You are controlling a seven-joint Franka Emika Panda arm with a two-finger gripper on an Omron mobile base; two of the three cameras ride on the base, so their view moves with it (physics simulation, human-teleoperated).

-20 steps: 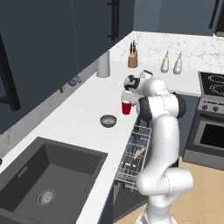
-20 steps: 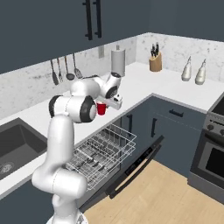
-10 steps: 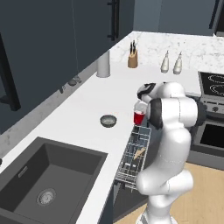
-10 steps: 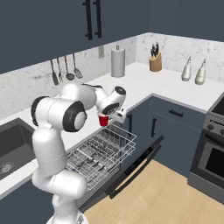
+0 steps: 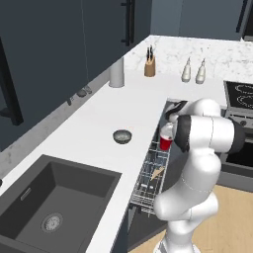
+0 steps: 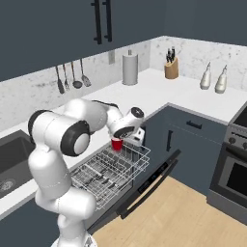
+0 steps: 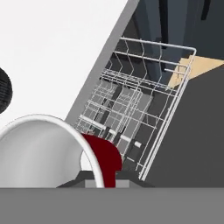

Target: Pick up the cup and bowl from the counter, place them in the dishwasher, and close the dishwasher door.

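Fingers (image 6: 117, 140) pinching cup (image 6: 116, 144) by its rim, over far end of rack (image 6: 108, 171). Bowl (image 5: 122, 136) on counter (image 5: 89, 128). Risk: cup released high could tip over on the wires.

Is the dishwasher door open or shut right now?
Open: the dishwasher door is folded down and the wire rack is pulled out over it.
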